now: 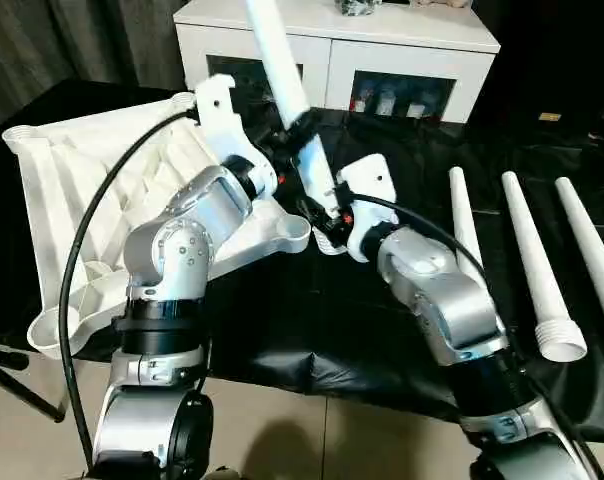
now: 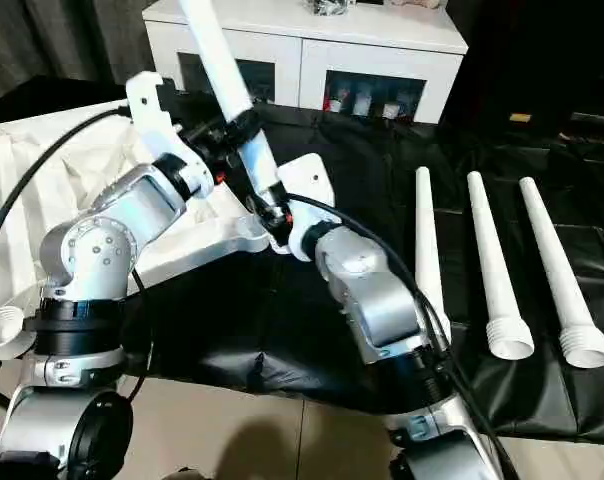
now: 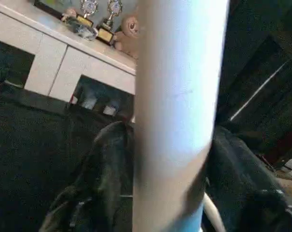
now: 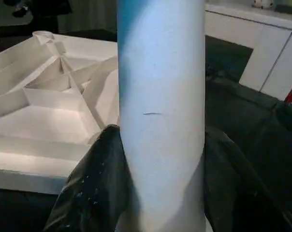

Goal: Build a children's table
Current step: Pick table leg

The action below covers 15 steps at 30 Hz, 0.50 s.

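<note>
The white tabletop point(image 1: 82, 190) lies upside down at the left on black cloth, its ribbed underside up. One white leg point(image 1: 282, 70) is held tilted in the air beside the corner socket point(image 1: 297, 235) nearest the middle. My left gripper point(image 1: 294, 128) is shut on this leg about halfway up. My right gripper point(image 1: 327, 215) is shut on the same leg lower down, just above its threaded end. In the left wrist view the leg point(image 3: 177, 111) stands between dark fingers point(image 3: 105, 179). The right wrist view has the leg point(image 4: 160, 111) between black fingers point(image 4: 95, 188), with the tabletop point(image 4: 49, 106) behind.
Three loose white legs point(image 1: 465, 220) point(image 1: 537, 270) point(image 1: 592, 250) lie side by side on the black cloth at the right. A white cabinet point(image 1: 382, 40) with glass doors stands behind. A black cable loops along my left arm.
</note>
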### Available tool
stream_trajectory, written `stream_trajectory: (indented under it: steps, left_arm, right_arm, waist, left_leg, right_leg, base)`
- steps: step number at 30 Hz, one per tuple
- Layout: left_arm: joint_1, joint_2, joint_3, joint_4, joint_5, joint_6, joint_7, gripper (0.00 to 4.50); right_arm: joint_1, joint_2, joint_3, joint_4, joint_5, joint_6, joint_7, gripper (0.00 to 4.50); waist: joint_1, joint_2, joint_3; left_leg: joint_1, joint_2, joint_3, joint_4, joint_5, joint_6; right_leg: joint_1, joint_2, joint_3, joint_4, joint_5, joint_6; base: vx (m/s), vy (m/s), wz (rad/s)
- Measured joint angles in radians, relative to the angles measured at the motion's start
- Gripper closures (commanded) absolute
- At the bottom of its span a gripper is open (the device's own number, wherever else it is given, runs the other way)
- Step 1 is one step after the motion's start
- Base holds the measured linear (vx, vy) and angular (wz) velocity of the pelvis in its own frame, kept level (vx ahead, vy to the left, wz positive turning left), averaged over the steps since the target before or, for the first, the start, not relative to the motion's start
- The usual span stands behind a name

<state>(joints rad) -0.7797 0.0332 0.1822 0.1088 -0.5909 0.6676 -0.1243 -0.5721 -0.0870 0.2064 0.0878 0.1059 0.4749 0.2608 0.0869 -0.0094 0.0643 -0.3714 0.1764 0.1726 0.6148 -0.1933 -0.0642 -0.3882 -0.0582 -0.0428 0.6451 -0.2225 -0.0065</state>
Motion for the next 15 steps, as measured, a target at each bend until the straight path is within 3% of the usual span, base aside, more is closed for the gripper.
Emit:
stream_trajectory:
  steps: [6,13,15]
  left_arm:
    - [0.000,0.002,-0.001,0.000,0.005,-0.008,-0.002,2.57]
    - [0.006,0.040,-0.015,-0.004,0.002,-0.015,-0.083,2.69]
    - [0.018,0.066,-0.026,-0.018,-0.005,-0.006,-0.126,2.69]
  right_arm:
    - [-0.001,0.006,0.000,0.003,-0.004,-0.006,0.001,2.62]
    - [-0.007,0.005,-0.003,0.005,-0.011,-0.018,0.025,2.63]
    - [-0.007,-0.006,-0.011,0.005,0.021,-0.011,0.064,2.07]
  waist:
    - [0.000,0.000,0.000]
    - [-0.001,0.000,0.000]
    - [-0.001,0.000,0.000]
  left_leg:
    - [0.000,0.000,0.000,0.000,0.000,0.000]
    - [0.000,0.000,0.000,0.000,0.000,0.000]
    - [0.000,0.000,0.000,0.000,0.000,0.000]
  right_leg:
    - [0.000,0.000,0.000,0.000,0.000,0.001]
    - [0.000,0.000,0.000,0.000,0.000,0.001]
    - [0.000,0.000,0.000,0.000,0.000,0.001]
  base:
    - [0.000,0.000,0.00]
    - [0.000,0.000,0.00]
    - [0.000,0.000,0.00]
